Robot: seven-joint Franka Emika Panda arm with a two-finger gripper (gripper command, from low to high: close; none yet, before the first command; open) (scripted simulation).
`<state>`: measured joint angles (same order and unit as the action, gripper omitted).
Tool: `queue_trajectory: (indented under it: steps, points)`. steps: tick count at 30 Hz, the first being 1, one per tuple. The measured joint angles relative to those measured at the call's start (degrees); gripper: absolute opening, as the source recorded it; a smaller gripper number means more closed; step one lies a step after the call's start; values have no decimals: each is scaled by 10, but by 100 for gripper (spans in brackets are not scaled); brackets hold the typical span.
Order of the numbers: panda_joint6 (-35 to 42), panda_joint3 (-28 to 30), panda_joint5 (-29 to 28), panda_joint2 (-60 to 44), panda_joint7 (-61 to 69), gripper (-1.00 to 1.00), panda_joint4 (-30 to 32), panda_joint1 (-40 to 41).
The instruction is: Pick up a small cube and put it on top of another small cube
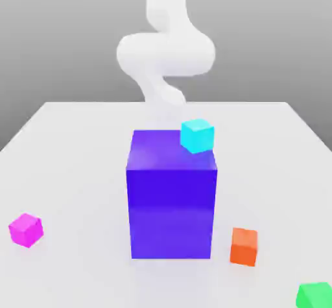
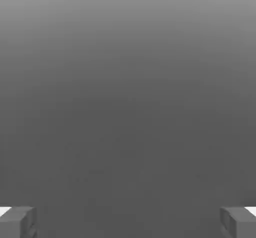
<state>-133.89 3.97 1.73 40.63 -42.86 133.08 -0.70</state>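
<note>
On the tabletop [image 1: 71,151], toward the exterior view's left: small magenta cube [image 1: 26,229], well apart from the tall blue-violet block [image 1: 172,200]. Cyan cube [image 1: 197,135] at the block's far top corner, partly overlapping it. Orange cube [image 1: 244,246] right of the block; green cube [image 1: 316,296] cut off by the frame. Claw [image 2: 128,222] spread wide, holding nothing.

small cube [image 1: 26,229]: bright magenta-pink, plain
tall block [image 1: 172,203]: blue-violet, plain
cyan cube [image 1: 197,135]: light cyan
orange cube [image 1: 244,246]: orange-red
green cube [image 1: 315,296]: bright green
table [image 1: 78,144]: pale grey-white
robot arm [image 1: 165,47]: white
fingertips [image 2: 17,222]: grey
</note>
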Motion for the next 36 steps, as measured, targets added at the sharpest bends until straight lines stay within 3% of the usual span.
queue_trajectory:
  steps: [10, 18, 27, 33, 34, 36]
  points:
    - [-86, 152, 87, -210, 134, 0, 53, -14]
    - [-152, 233, 167, -378, 247, 0, 94, 22]
    - [-240, 268, 184, -541, 318, 0, 138, 100]
    - [-302, 175, 283, -634, 397, 0, 115, 179]
    - [-310, 160, 300, -647, 410, -100, 111, 191]
    - [-310, 160, 300, -647, 410, -100, 111, 191]
